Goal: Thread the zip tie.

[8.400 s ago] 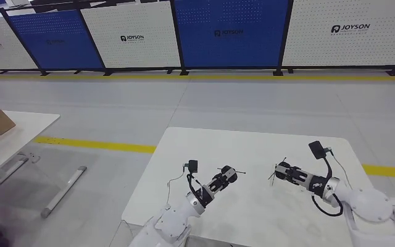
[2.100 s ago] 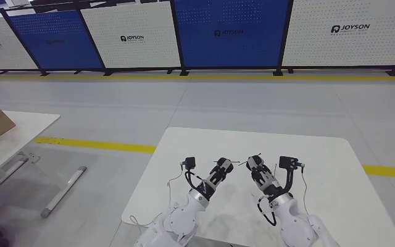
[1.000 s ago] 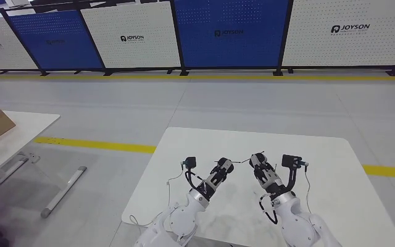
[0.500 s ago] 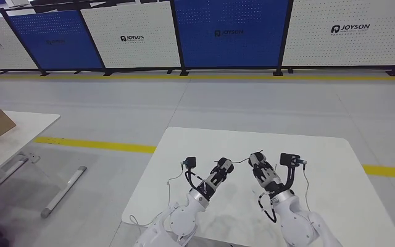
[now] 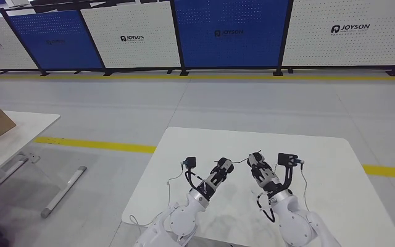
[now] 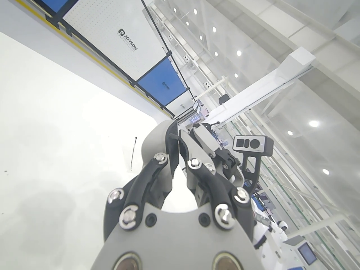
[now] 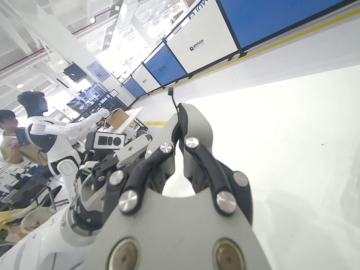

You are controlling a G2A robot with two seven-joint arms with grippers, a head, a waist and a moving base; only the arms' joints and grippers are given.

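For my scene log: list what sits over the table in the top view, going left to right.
From the left: left arm's wrist camera → left tool → zip tie → right tool → right arm's wrist camera.

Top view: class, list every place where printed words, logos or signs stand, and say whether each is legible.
Left blue pegboard panel: small dark mark, too faint to read.
Left white pegboard panel: dark logo with one brand word, legible.
Centre blue pegboard panel: same mark, dark on blue, barely legible.
Right white pegboard panel: same logo and brand word, legible.
No numbers or other signs.
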